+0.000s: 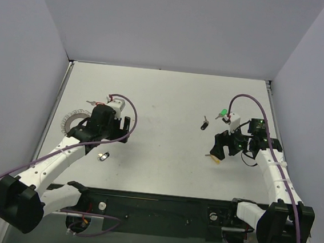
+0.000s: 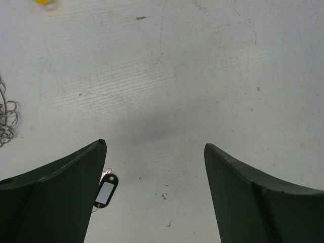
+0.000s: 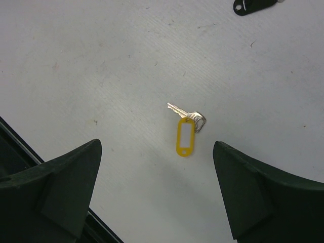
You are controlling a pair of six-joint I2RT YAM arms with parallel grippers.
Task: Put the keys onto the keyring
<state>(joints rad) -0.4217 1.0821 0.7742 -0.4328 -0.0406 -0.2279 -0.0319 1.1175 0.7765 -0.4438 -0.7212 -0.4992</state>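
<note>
Right gripper (image 3: pixel 157 143) is wide open with nothing in it, hanging over the yellow key (image 3: pixel 186 129). The key lies flat on the table (image 3: pixel 101 61), just ahead of the fingertips and a bit closer to the right finger than the left. Its tag points back toward the gripper and the blade angles away to the left.

Looks to me like the step here is picking up that key. I'd nudge the gripper toward its right finger so the key sits dead centre, then push forward a touch before going down. The key is thin and flat, so the tips probably have to come right down to the table or they'll close on air. I'd pinch the tag across its narrow width and leave the metal head and its little loop sticking out, since that's the end that has to go onto the wire later. Close slowly, a light key like this can skid out sideways.

Left gripper (image 2: pixel 154 144) is also wide open and holding nothing. The keyring (image 1: pixel 69 116) is off beyond its left finger, well outside the jaws, so it needs a sideways move before any grab. A black key (image 2: pixel 105 191) sits just beside the inner edge of that same finger, so watch you don't drag it along.
</note>
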